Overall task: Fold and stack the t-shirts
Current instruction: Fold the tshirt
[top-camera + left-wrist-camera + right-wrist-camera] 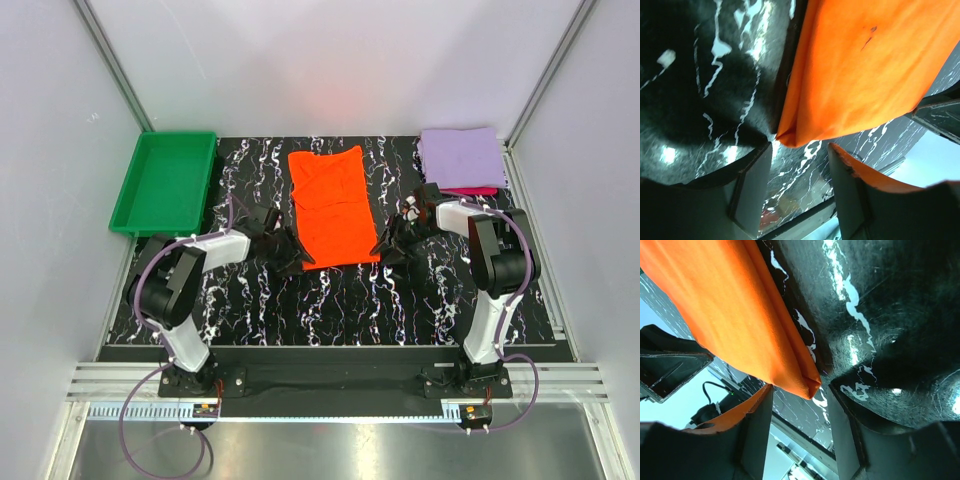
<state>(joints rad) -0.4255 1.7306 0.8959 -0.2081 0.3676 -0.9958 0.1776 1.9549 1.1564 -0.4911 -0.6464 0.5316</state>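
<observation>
The bright orange-red cloth t-shirt [333,205] lies flat as a long narrow panel. I judge that is why I sit at its near end, with my left gripper [292,258] at its near left corner and my right gripper [390,245] at its near right corner. From there I can take both corners at once and carry the near hem toward the far one. Both grippers are about half open and grasp nothing. In the left wrist view the shirt's doubled corner points into the gap between my fingers [752,185] without reaching them. The right wrist view shows the same: the corner's tip is just ahead of the gap, resting on the black white-veined table [330,300]. One inner finger face of each gripper has an orange tinge, which I read as reflection, though I cannot be sure. Beyond the shirt's far right corner the pale lavender cloth t-shirt [462,157] sits folded on a crimson-pink cloth t-shirt [478,190], of which only an edge shows. That is the stack this shirt should join. Off its far left corner stands the green plastic tray [165,180].
</observation>
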